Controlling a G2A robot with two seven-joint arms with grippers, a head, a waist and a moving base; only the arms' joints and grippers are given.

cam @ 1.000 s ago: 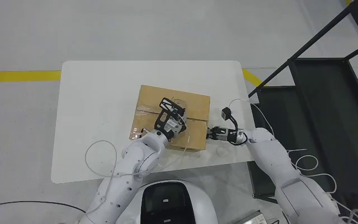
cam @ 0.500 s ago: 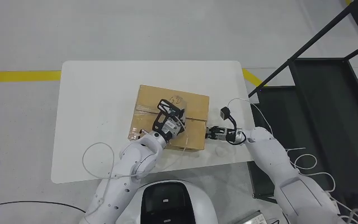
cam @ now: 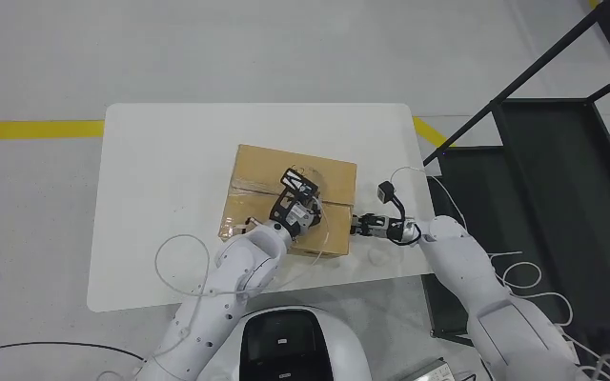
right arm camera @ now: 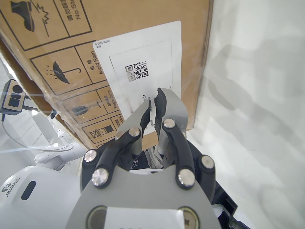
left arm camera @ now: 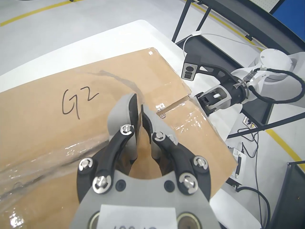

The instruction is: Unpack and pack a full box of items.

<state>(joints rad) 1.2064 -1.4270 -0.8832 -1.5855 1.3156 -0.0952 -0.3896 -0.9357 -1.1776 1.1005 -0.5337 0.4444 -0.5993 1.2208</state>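
A closed cardboard box (cam: 267, 171), taped along its top seam, lies in the middle of the white table (cam: 162, 190). My left gripper (cam: 294, 177) hovers over the box top (left arm camera: 47, 132) near the seam. Its fingers (left arm camera: 124, 110) are shut with nothing visible between them. My right gripper (cam: 357, 226) is at the box's right end, close to the table surface. It is shut too, with its tips (right arm camera: 166, 101) up against the white label (right arm camera: 147, 55) on the box's side wall (right arm camera: 133, 5). The left wrist view has the right gripper (left arm camera: 202, 98) at the box's end by the seam.
A black metal rack (cam: 534, 152) stands just off the table's right edge, behind the right arm. Bare table surface lies to the left of and behind the box. The box's front edge is near the table's front edge.
My left gripper has shifted slightly to the right over the box top. The right gripper and the box have stayed where they were.
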